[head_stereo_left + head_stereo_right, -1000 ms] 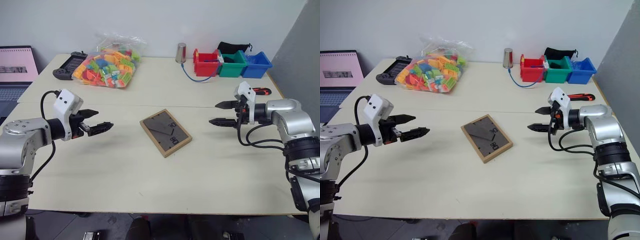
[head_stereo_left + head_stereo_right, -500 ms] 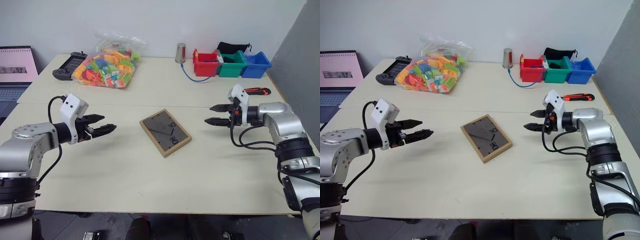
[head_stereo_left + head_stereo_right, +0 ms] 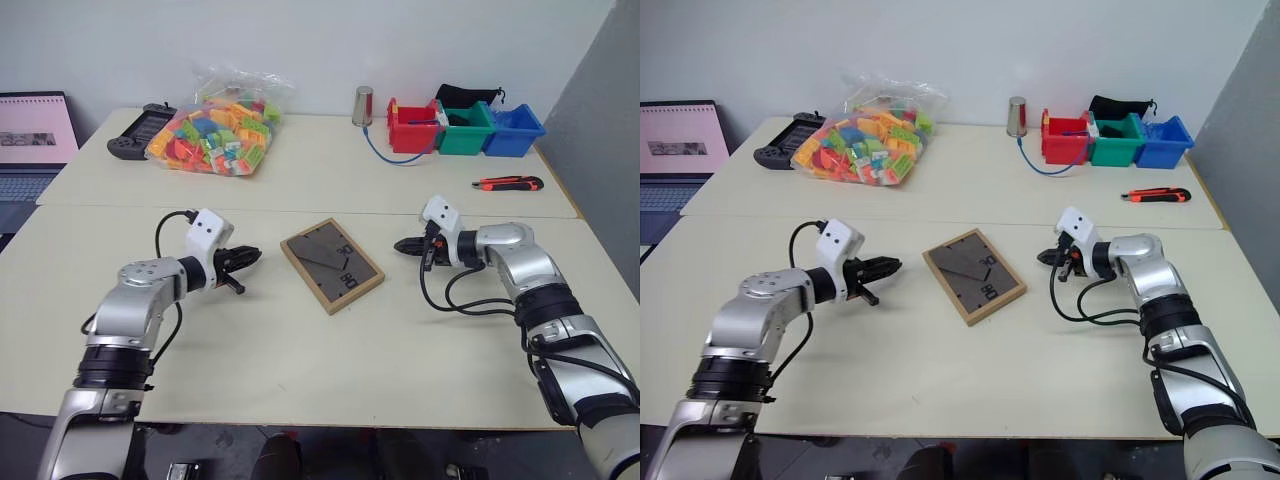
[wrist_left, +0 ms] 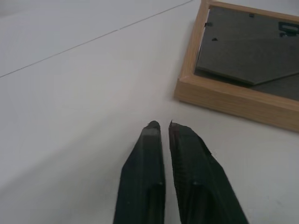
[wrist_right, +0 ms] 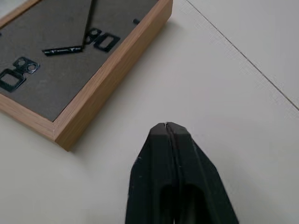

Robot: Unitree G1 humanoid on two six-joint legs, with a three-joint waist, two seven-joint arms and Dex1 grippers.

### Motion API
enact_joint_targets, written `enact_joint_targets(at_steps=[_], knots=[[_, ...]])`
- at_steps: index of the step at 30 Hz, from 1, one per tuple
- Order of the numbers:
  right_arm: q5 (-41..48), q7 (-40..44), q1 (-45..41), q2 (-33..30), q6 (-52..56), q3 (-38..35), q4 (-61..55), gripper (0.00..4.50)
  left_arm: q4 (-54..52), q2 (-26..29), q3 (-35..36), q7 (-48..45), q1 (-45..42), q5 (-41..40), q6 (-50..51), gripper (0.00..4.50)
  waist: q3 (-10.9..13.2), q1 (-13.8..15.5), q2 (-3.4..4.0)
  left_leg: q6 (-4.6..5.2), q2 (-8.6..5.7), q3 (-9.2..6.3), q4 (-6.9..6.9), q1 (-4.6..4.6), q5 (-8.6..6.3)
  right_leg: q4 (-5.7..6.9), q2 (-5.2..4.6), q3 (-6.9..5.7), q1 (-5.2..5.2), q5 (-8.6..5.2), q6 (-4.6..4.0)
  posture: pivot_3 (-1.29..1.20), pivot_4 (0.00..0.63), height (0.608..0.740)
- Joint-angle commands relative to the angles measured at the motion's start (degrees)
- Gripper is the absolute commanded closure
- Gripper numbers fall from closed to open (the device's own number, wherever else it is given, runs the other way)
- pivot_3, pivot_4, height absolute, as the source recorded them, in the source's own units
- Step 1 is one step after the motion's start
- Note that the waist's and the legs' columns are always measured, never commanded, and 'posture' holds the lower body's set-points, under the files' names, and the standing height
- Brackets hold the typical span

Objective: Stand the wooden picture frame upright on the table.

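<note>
The small rectangular light-wood picture frame (image 3: 331, 265) lies flat, face down, at the centre of the head views on the large pale cream table (image 3: 300, 360), just below the seam; its dark grey-brown back and folded stand flap face up.

I have brought both arms inward and down since a second ago. My left gripper (image 3: 248, 257), then wide open at the far left of the picture, now sits just left of the frame with its two black fingers (image 4: 149, 154) pressed together and empty. My right gripper (image 3: 403, 244), likewise open before, is now fully closed, holding nothing, just right of the frame's upper corner. The wrist views show each tip near a wooden edge but apart from it.

I judge that the closed tips are set to work as pushers or wedges under opposite edges, so lifting has not yet begun. The bag of coloured blocks (image 3: 211, 125) and the red, green and blue bins (image 3: 462, 128) in the upper part of the picture are well apart.
</note>
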Motion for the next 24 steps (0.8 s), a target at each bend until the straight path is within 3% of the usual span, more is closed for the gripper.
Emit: enact_joint_targets(at_steps=[1, 9, 17, 24], knots=[[-0.74, -0.72, 0.0, 0.98, -1.64, -0.05, -0.29, 4.5, 3.23, -1.83, -1.09, 0.42, -3.05, 1.72, -3.34, 4.46, -0.01, -0.02, -0.01, 0.0, 0.01, -0.01, 0.0, -0.01, 0.0, 0.0, 0.0, -0.01, 0.0, 0.0, 0.0, 0.0, 0.15, 0.74], [-2.09, -0.02, 3.56, 2.4, -1.1, 2.3, -5.81, 4.5, 13.55, -5.34, -3.65, 0.37, -8.62, 5.35, -7.21, 4.46, -0.01, -0.08, -0.01, -0.01, -0.02, -0.02, 0.01, 0.0, 0.0, 0.03, 0.0, -0.01, 0.01, 0.0, 0.0, 0.0, 0.15, 0.74], [1.64, 2.85, 8.5, 4.51, 8.51, 3.89, -20.44, 4.5, 26.98, -10.0, -4.01, 1.66, -16.77, 8.46, -13.44, 4.46, -0.02, 0.13, -0.02, 0.0, -0.04, -0.11, 0.05, -0.01, 0.01, 0.06, 0.0, -0.08, 0.05, 0.01, 0.01, 0.0, 0.15, 0.74], [1.87, 2.87, 9.85, 4.5, 11.88, 4.8, -25.02, 4.5, 33.78, -10.82, -3.72, 0.83, -20.68, 10.08, -17.15, 4.46, -0.02, 0.05, -0.02, 0.0, -0.04, -0.12, 0.04, -0.01, 0.01, 0.05, 0.01, -0.1, 0.04, 0.0, 0.01, 0.0, 0.15, 0.74]])
